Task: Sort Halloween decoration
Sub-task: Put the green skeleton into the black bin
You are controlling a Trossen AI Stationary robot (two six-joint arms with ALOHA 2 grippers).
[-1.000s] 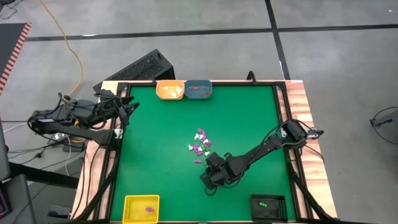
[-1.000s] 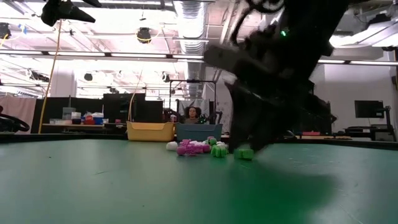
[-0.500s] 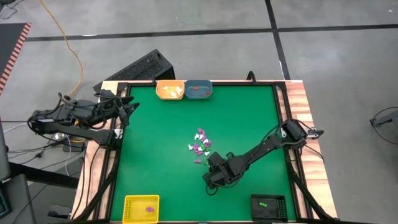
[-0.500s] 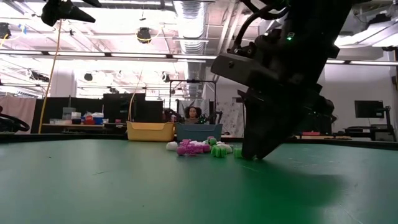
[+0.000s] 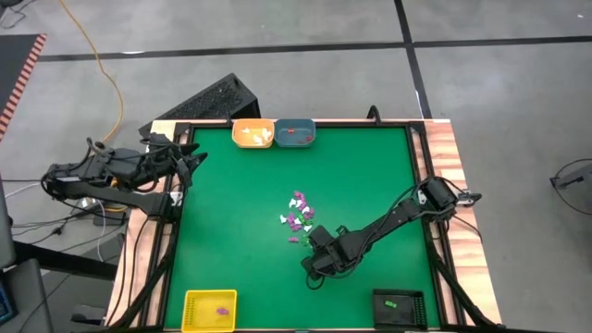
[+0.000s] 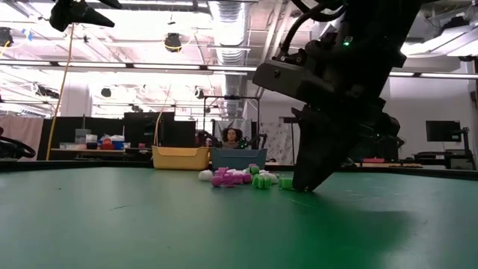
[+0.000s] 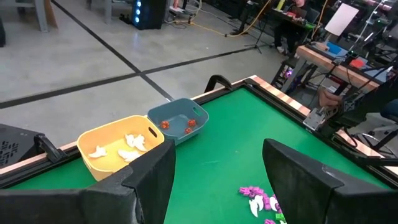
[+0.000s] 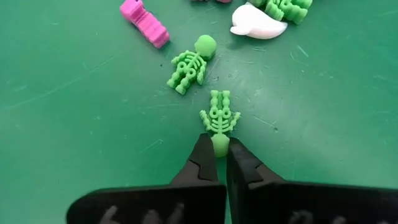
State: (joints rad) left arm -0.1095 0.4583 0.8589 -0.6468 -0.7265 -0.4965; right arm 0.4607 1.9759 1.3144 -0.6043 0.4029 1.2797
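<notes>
Right arm reaches from the table's right edge diagonally down to the green mat, wrist tilted low, right gripper (image 8: 216, 149) pinched on the head of a green skeleton (image 8: 219, 119) that lies flat on the mat at the near edge of the trinket pile (image 5: 298, 215), mid-table. In the low view the fingertips touch the mat just beside the pile (image 6: 239, 178). Right wrist view counts: two green skeletons, the held one and a loose one (image 8: 190, 67) just beyond it, one pink piece (image 8: 144, 22) and part of another, one white ghost (image 8: 258, 26), and part of another green piece at the frame edge. Left arm is parked off the table's left edge, left gripper (image 7: 221, 180) fingers spread wide, holding nothing. Four trays: orange tray (image 7: 93, 137) with white pieces, blue tray (image 7: 163, 112) with three red pieces, yellow tray (image 5: 191, 307) with one purple piece, black tray (image 5: 416, 310) with one green piece.
</notes>
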